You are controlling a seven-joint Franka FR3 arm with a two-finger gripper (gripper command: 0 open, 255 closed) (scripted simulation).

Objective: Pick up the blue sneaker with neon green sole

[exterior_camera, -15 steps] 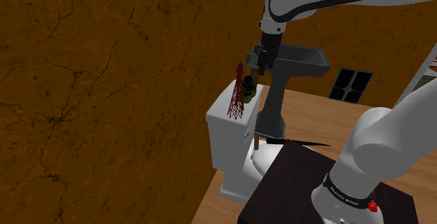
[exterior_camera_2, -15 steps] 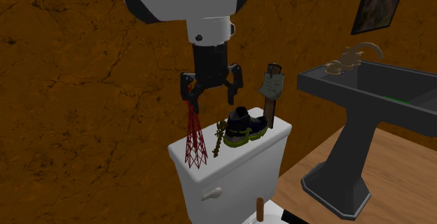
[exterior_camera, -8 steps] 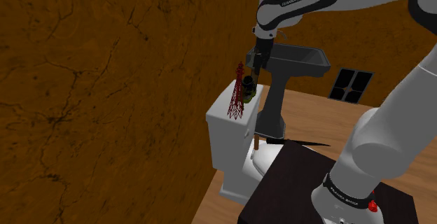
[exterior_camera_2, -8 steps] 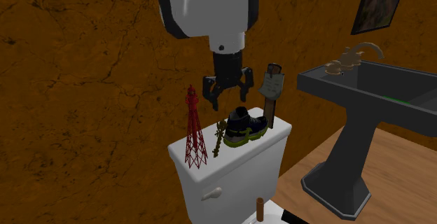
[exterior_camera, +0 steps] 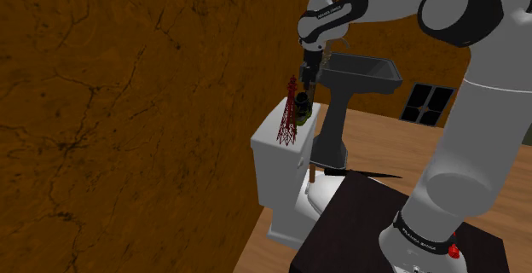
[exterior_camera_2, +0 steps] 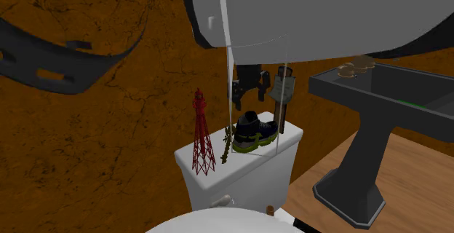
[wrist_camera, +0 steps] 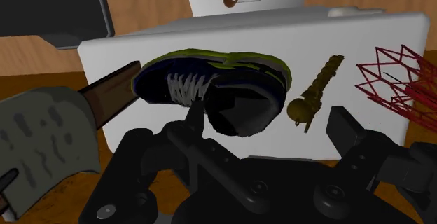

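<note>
Black two-finger gripper (exterior_camera_2: 247, 93) (wrist_camera: 269, 121) (exterior_camera: 309, 71) hangs with its fingers spread apart and nothing between them. It points down, directly over the shoe. In the second exterior view there is a gap between the fingertips and the shoe, so no contact.

Target is a dark navy blue sneaker with a yellow-green sole (wrist_camera: 210, 82) (exterior_camera_2: 253, 131) (exterior_camera: 303, 102). It has pale grey laces, a black ankle opening and a green rim running round the bottom edge. It rests on its sole on the lid of the white toilet tank (exterior_camera_2: 240, 173) (wrist_camera: 105, 54) (exterior_camera: 273, 156).

A small gold-brown knobbly ornament (wrist_camera: 315, 89) (exterior_camera_2: 229, 143) lies just beside the sneaker's heel end. Past that stands a red wire-frame tower model (exterior_camera_2: 201, 133) (wrist_camera: 392, 75) (exterior_camera: 288, 118), upright. A brown-handled tool with a grey speckled head (exterior_camera_2: 281, 93) (wrist_camera: 42, 138) stands upright at the toe end, at the tank's edge.

A dark grey pedestal sink (exterior_camera_2: 378, 93) (exterior_camera: 362, 71) stands near the tank on the wooden floor. A brown cracked wall is behind.
</note>
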